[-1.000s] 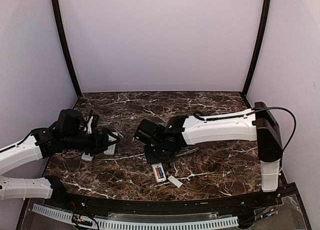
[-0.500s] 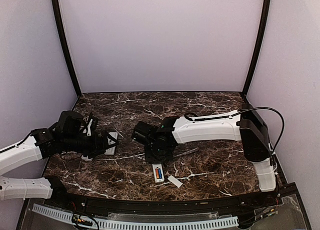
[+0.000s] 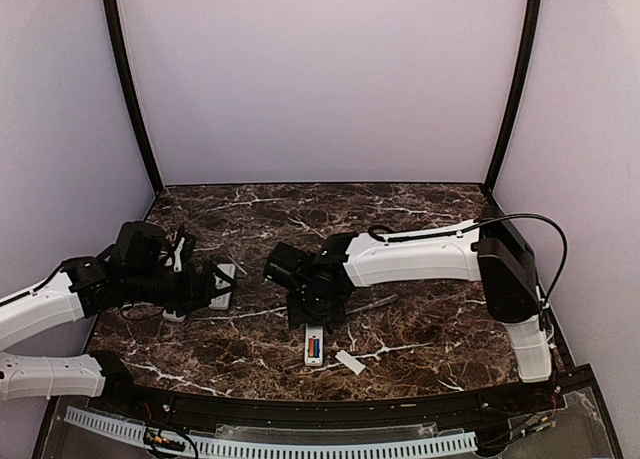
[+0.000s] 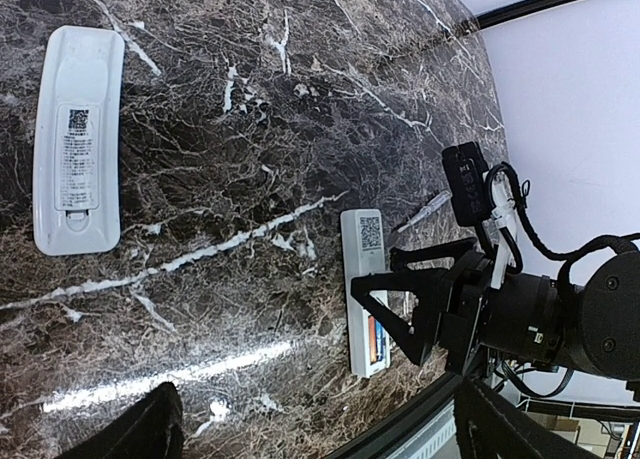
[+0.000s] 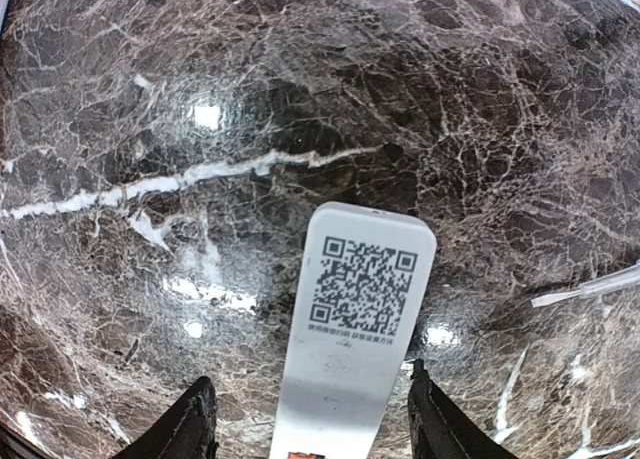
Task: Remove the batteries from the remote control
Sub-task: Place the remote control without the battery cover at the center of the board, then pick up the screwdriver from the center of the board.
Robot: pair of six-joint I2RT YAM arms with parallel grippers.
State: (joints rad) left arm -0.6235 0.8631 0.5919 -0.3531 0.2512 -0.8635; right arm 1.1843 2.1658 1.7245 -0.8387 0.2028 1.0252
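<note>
Right arm shifting left since earlier frame; I'm seeing right gripper (image 5: 315,421) jaws spreading open, straddling remote (image 5: 365,309) far end without touching. Batteries (image 4: 376,341) sitting inside. Left gripper (image 3: 218,282) hanging wide open.

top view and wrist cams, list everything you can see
open remote: one, white, centre near edge
batteries: two seen, orange and blue, in its bay
closed remote: one, white, left side
cover: one, white, right of open remote
thin tool: one, pale, centre right
white piece: one, half hidden under left arm
table: one, dark brown marble
left end effector: one, black, open, near closed remote
right end effector: one, black, open, astride open remote
</note>
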